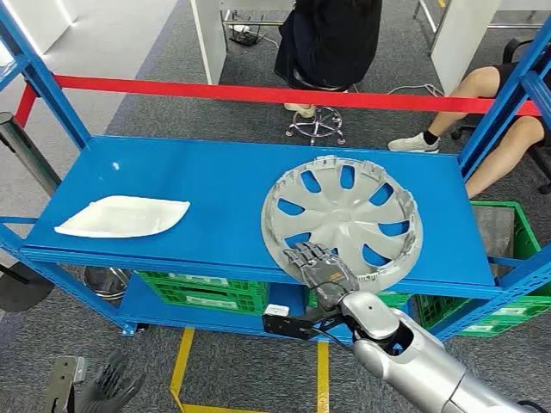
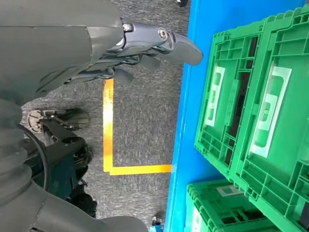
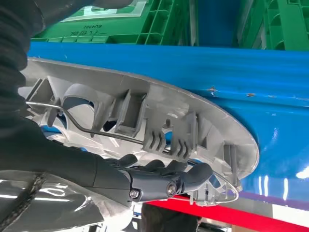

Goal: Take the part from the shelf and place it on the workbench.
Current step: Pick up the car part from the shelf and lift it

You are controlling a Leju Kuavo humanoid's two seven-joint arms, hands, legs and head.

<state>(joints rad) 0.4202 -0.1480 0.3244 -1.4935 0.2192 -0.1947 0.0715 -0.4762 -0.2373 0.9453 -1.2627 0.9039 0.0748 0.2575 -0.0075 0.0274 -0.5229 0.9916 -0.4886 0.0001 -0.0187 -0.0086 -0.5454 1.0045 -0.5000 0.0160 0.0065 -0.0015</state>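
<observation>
The right hand (image 1: 323,268) lay over the near rim of the silver hubcap (image 1: 343,219), its fingers (image 3: 171,175) hooked into the ribbed plastic inner side, apparently to draw it off the glossy blue shelf (image 1: 214,185), where it overhung the front edge. A thin wire ring ran behind its clips. The left hand (image 2: 146,43) hung low and empty, fingers loosely apart.

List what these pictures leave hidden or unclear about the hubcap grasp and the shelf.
- Right hand on the hubcap: in the head view the fingers lie over its near rim; whether anything closes underneath is hidden by the hand itself.
- Hubcap's outer face: turned down onto the blue shelf.
- Green crates: contents hidden by the shelf above.
- White part: too flat to judge its shape.
- Left hand: cut by the frame edge.
</observation>
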